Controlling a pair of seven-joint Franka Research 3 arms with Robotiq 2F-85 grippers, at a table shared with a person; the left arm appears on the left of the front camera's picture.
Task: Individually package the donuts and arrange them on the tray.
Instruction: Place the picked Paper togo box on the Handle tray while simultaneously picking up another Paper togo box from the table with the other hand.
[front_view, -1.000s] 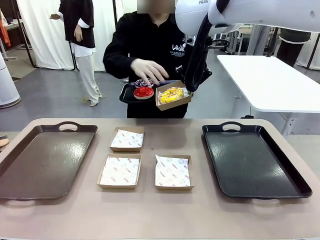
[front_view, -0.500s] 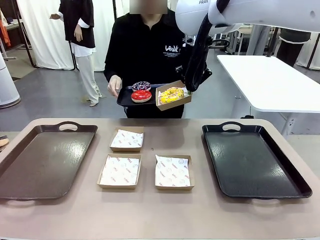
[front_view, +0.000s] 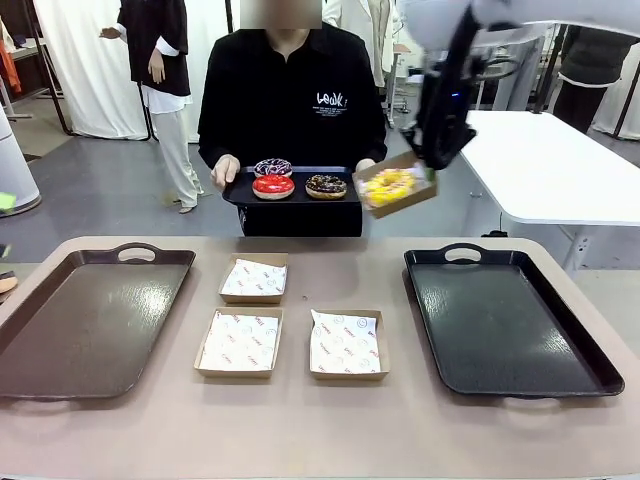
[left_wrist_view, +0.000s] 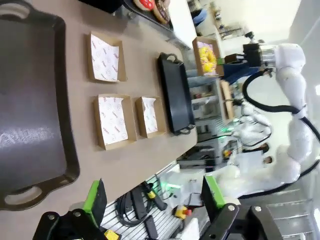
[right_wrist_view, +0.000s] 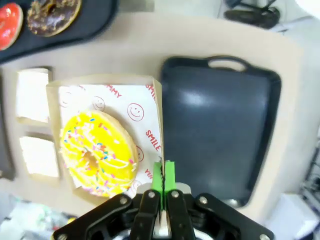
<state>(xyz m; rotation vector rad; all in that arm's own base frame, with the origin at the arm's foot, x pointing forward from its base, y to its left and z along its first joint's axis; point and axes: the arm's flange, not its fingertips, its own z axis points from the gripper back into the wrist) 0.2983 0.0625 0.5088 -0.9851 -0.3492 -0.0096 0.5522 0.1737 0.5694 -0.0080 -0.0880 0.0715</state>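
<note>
Right pincer (right_wrist_view: 162, 176) clenched on one rim of the tilted cardboard box (front_view: 405, 206), upper right of the front view — the yellow donut (front_view: 389, 186) could slide out. Left pincer (left_wrist_view: 152, 195) released.

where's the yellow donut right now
Front view, right of centre: the yellow donut lies in a paper-lined box gripped by the right gripper, in the air beside the person's tray.
</note>
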